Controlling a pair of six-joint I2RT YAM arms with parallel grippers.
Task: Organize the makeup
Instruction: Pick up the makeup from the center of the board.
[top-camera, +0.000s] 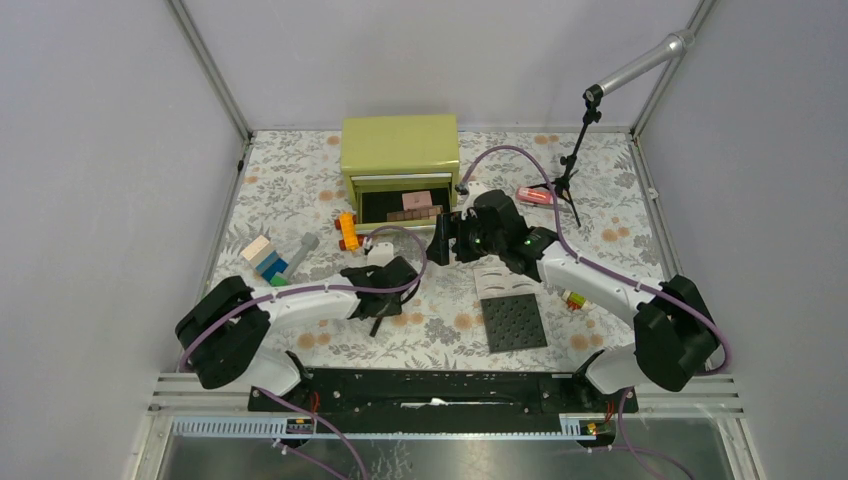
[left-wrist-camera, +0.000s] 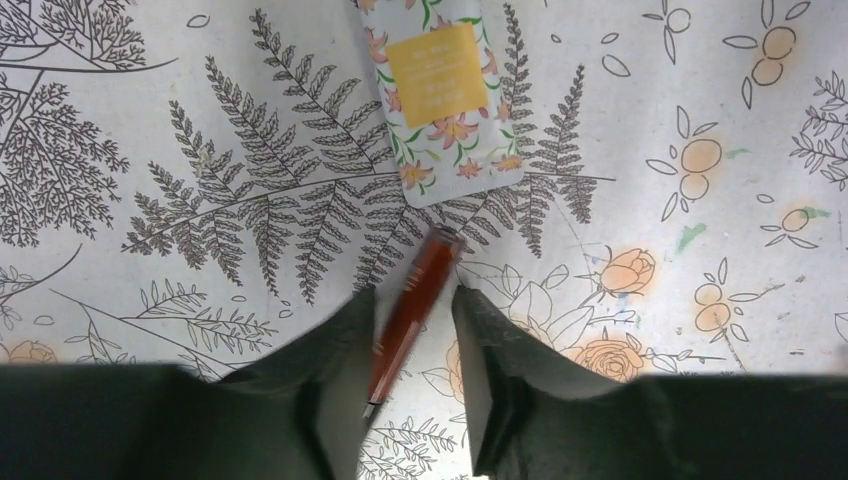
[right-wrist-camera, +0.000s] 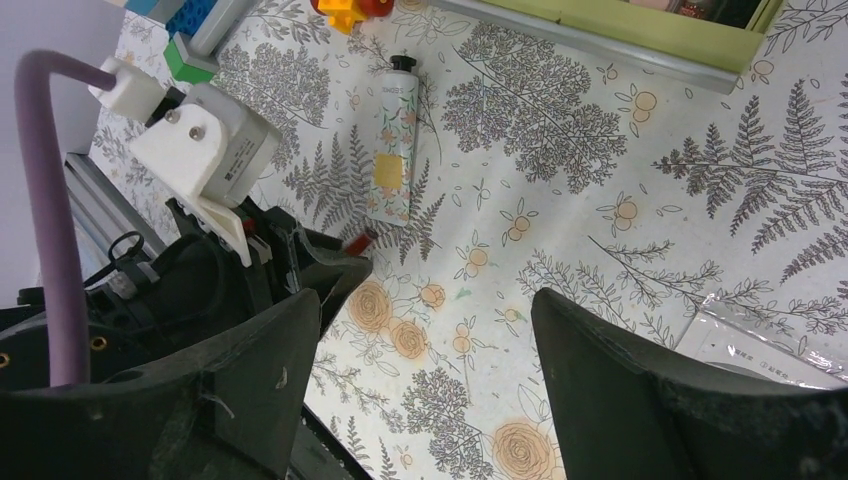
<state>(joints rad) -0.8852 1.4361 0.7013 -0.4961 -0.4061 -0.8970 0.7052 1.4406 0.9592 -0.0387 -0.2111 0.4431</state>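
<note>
Pencil, slim, glossy, reddish-brown, lies between matte black left fingers.

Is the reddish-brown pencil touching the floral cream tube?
Apart. The left wrist view shows a narrow strip of tablecloth between the upper end of the pencil and the flat crimped end of the tube.
</note>
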